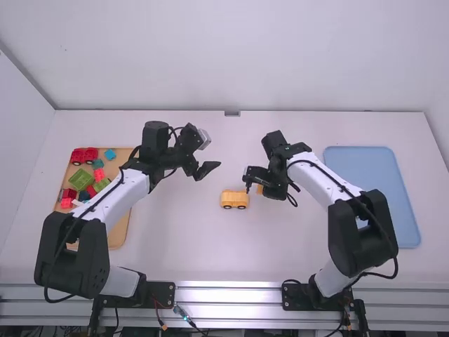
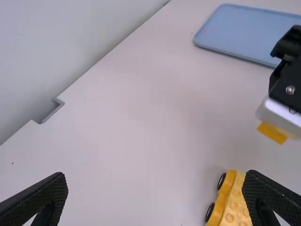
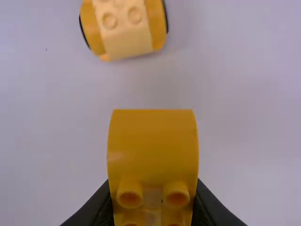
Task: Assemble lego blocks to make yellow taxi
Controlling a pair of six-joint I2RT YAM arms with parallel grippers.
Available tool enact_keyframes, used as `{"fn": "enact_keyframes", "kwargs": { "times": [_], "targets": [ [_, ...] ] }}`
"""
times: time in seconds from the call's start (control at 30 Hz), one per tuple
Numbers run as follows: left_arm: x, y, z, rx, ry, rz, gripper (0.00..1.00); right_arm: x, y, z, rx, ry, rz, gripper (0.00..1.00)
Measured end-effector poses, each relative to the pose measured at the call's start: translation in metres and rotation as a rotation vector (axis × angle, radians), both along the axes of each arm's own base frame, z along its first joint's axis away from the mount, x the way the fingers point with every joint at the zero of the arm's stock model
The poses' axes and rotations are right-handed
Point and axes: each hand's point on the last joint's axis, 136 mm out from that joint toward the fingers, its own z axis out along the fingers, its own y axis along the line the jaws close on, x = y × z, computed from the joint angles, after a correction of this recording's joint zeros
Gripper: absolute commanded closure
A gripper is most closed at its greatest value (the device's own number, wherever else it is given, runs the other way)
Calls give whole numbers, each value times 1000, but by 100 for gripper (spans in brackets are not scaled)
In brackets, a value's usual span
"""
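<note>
Jaws: yellow block (image 3: 153, 136) is pinched by right gripper (image 3: 153, 190); left gripper (image 2: 155, 175) is spread. Wheeled base (image 1: 234, 199) is seen near right jaws. Stacking likely; block must be aligned over studs (image 3: 109, 20), then pressed.

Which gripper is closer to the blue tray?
Right. The right gripper, holding a yellow block, is between the yellow car and the blue tray; the left gripper, open, is across the car, farther from the tray.
</note>
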Motion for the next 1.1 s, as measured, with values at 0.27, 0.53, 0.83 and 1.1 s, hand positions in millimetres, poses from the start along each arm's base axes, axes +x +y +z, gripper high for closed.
{"fn": "enact_keyframes", "kwargs": {
  "times": [0.27, 0.53, 0.83, 1.1],
  "targets": [
    [1, 1, -1, 5, 3, 8, 1, -4, -13, -36, -35, 59, 58, 76],
    [-1, 1, -4, 8, 18, 8, 1, -4, -14, -66, -53, 111, 71, 76],
    [-1, 2, -4, 9, 20, 8, 1, -6, -13, -78, -64, 147, 75, 1],
    [-1, 2, -4, 4, 26, 12, 1, -6, -9, -67, -48, 173, 77, 1]
  ]
}}
